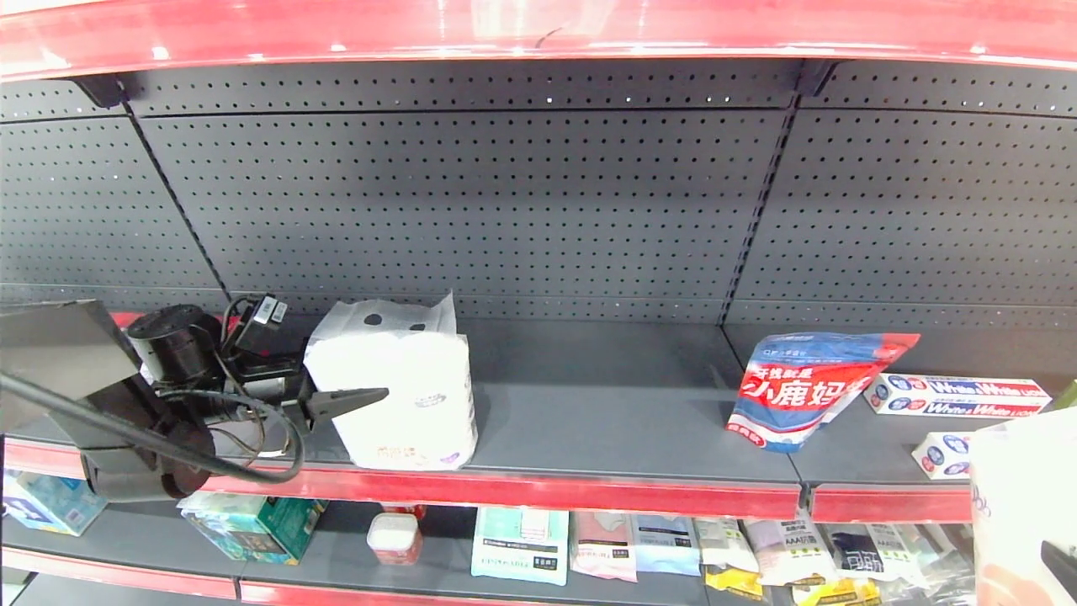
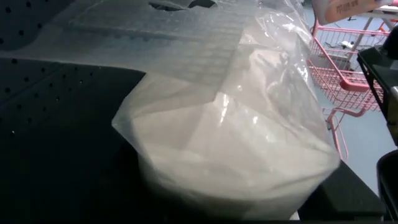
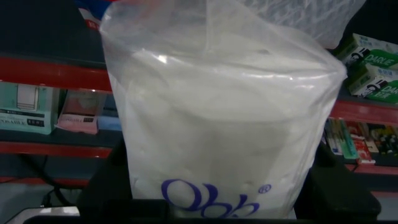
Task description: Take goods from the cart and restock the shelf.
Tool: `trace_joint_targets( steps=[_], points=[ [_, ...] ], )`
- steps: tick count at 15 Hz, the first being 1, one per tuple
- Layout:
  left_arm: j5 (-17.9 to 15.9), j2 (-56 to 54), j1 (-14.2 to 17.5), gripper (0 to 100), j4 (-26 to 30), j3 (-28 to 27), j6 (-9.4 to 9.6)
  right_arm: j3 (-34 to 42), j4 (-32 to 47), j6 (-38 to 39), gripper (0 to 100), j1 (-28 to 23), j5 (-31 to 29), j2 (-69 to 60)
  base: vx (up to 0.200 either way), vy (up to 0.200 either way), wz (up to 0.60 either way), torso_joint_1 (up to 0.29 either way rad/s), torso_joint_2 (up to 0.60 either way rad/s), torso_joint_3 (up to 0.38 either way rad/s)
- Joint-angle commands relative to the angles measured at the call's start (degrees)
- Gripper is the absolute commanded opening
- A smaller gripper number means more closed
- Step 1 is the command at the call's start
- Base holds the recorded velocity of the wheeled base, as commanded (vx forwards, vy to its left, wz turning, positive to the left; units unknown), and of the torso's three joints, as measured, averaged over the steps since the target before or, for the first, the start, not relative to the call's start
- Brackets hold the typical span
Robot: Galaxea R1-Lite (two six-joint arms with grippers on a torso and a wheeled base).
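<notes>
A white toilet-paper pack (image 1: 395, 396) in clear wrap stands on the grey shelf (image 1: 589, 404), near its front left; it also looks large in the left wrist view (image 2: 236, 137). My left gripper (image 1: 336, 404) sits against the pack's left front side. At the lower right my right gripper (image 3: 221, 205) is shut on a second white pack (image 3: 224, 124), with dark fingers (image 3: 339, 193) on both its sides; this pack (image 1: 1018, 505) hangs in front of the shelf's right end. The pink wire cart (image 2: 348, 74) stands beyond the pack in the left wrist view.
A blue and red pouch (image 1: 799, 391) leans at mid-right, with toothpaste boxes (image 1: 959, 394) and a small box (image 1: 942, 453) beside it. The red shelf lip (image 1: 505, 488) runs along the front. Packets and boxes (image 1: 522, 543) fill the lower shelf. A red shelf (image 1: 538, 25) hangs overhead.
</notes>
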Motion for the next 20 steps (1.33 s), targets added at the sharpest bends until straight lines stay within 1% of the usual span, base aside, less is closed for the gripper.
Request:
trace_joint_targets(
  steps=[1, 2, 4, 5, 6, 7, 8, 10, 11, 13, 14, 15, 16, 19, 20],
  points=[
    [0.40, 2.72, 0.14, 0, -1.18, -0.76, -0.71, -0.01, -0.02, -0.01, 0, 0.01, 0.01, 0.07, 0.000, 0.000, 0.00, 0.000, 0.00, 0.000],
    [0.49, 2.98, 0.14, 0, -1.18, -0.94, -2.20, -0.01, -0.02, -0.09, 0, 0.01, 0.01, 0.07, 0.000, 0.000, 0.00, 0.000, 0.00, 0.000],
    [0.76, 3.25, 0.22, 0, -1.18, -2.52, -2.91, -0.01, -0.02, -0.09, 0, 0.01, 0.01, 0.07, 0.000, 0.000, 0.00, 0.000, 0.00, 0.000],
    [1.11, 3.77, 0.22, 0, -1.18, -4.72, -4.14, -0.01, 0.07, -0.09, 0, 0.01, 0.01, 0.07, 0.000, 0.000, 0.00, 0.000, 0.00, 0.000],
    [1.28, 3.77, 0.22, 0, -1.18, -5.42, -5.10, -0.01, -0.02, -0.09, 0, 0.01, 0.01, 0.07, 0.000, 0.000, 0.00, 0.000, 0.00, 0.000],
    [1.99, 3.60, 0.14, 0, -1.18, -8.32, -8.97, -0.01, 0.07, -0.09, 0, 0.01, 0.01, 0.07, 0.000, 0.000, 0.00, 0.000, 0.00, 0.000],
    [2.25, 3.60, 0.14, 0, -1.18, -10.17, -10.03, -0.01, -0.02, -0.09, 0, 0.01, 0.01, 0.07, 0.000, 0.000, 0.00, 0.000, 0.00, 0.000],
    [2.25, 3.51, 0.14, 0, -1.18, -11.14, -10.82, -0.01, -0.02, -0.09, 0, 0.01, 0.01, 0.07, 0.000, 0.000, 0.00, 0.000, 0.00, 0.000],
    [2.25, 2.81, 0.14, 0, -1.18, -9.55, -11.08, -0.01, -0.02, -0.09, 0, 0.01, 0.01, 0.07, 0.000, 0.000, 0.00, 0.000, 0.00, 0.000],
    [2.07, 2.28, 0.14, 0, -1.18, -6.48, -10.29, -0.01, -0.02, -0.09, 0, 0.01, 0.01, 0.07, 0.000, 0.000, 0.00, 0.000, 0.00, 0.000],
    [2.07, 2.28, 0.14, 0, -1.18, -5.86, -9.59, -0.01, -0.02, -0.09, 0, 0.01, 0.01, 0.07, 0.000, 0.000, 0.00, 0.000, 0.00, 0.000],
    [2.07, 2.28, 0.14, 0, -1.18, -5.86, -9.50, -0.01, -0.02, -0.09, 0, 0.01, 0.01, 0.07, 0.000, 0.000, 0.00, 0.000, 0.00, 0.000],
    [1.63, 2.37, 0.22, 0, -1.18, -5.42, -8.53, 0.08, -0.02, -0.09, 0, 0.01, 0.01, 0.16, 0.000, 0.000, 0.00, 0.000, 0.00, 0.000],
    [1.55, 2.45, 0.22, 0, -1.18, -3.49, -6.42, 0.69, -0.02, -0.09, 0, 0.01, 0.01, 0.07, 0.000, 0.000, 0.00, 0.000, 0.00, 0.000],
    [1.55, 2.45, 0.22, 0, -1.18, -2.96, -6.07, 0.69, -0.02, -0.09, 0, 0.01, 0.01, 0.07, 0.000, 0.000, 0.00, 0.000, 0.00, 0.000]
  ],
)
